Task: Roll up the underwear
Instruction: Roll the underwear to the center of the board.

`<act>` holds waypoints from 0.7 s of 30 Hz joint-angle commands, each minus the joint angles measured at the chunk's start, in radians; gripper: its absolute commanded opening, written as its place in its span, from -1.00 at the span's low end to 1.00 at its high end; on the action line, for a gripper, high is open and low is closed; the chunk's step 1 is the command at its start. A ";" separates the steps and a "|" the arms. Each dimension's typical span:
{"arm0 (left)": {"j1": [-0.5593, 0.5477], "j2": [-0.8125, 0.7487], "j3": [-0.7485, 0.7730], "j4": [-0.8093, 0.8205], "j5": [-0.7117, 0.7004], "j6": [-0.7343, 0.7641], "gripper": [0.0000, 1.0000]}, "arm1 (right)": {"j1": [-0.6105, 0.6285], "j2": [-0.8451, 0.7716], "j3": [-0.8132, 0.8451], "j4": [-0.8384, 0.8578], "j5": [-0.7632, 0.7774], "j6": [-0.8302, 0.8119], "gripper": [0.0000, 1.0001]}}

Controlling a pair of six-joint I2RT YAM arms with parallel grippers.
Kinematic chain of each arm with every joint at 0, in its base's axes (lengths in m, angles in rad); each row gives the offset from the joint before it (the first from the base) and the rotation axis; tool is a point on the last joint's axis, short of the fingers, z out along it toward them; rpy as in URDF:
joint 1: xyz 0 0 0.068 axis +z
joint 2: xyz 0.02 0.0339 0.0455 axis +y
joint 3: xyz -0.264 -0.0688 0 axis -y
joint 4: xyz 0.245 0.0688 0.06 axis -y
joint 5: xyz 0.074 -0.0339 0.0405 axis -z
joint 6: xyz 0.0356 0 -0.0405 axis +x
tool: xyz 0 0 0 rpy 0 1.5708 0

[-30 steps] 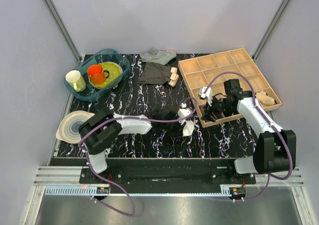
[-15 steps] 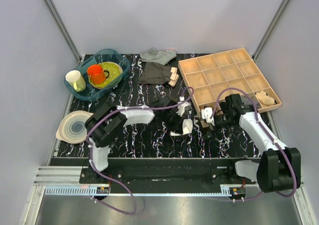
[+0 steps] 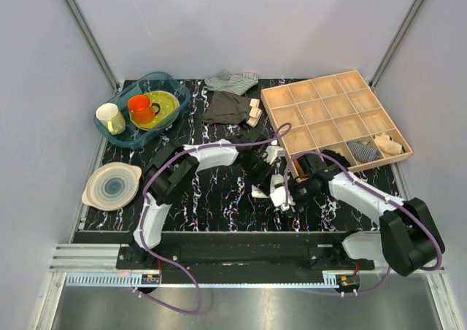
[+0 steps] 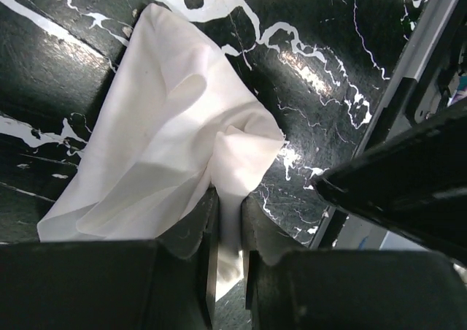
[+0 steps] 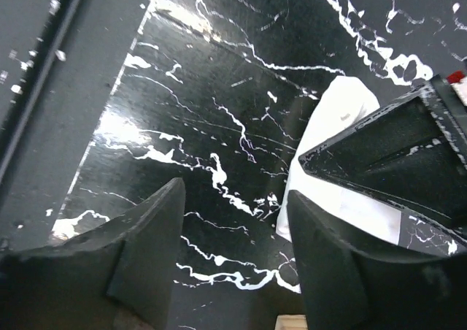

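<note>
Top view: the left gripper (image 3: 263, 175) and right gripper (image 3: 283, 197) were close together near the middle of the black marbled table (image 3: 211, 198). The underwear (image 3: 258, 193) showed as a small white scrap beside them.

Left wrist view: the left gripper's jaws were nearly closed, pinching a fold of the crumpled underwear, which lay on the table.

Right wrist view: the right gripper's jaws stood apart with nothing between them. The underwear lay just beyond, partly hidden by the left gripper.
</note>
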 commanded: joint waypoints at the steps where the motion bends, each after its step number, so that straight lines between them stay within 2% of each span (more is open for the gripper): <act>1: 0.000 0.171 -0.054 -0.210 -0.137 0.078 -0.93 | 0.059 0.051 -0.007 0.179 0.121 0.062 0.23; 9: 0.024 0.215 -0.027 -0.218 -0.092 0.095 -0.91 | 0.110 0.113 -0.016 0.305 0.228 0.127 0.12; 21: 0.041 0.234 0.002 -0.201 -0.058 0.095 -0.83 | 0.148 0.143 -0.013 0.350 0.294 0.154 0.10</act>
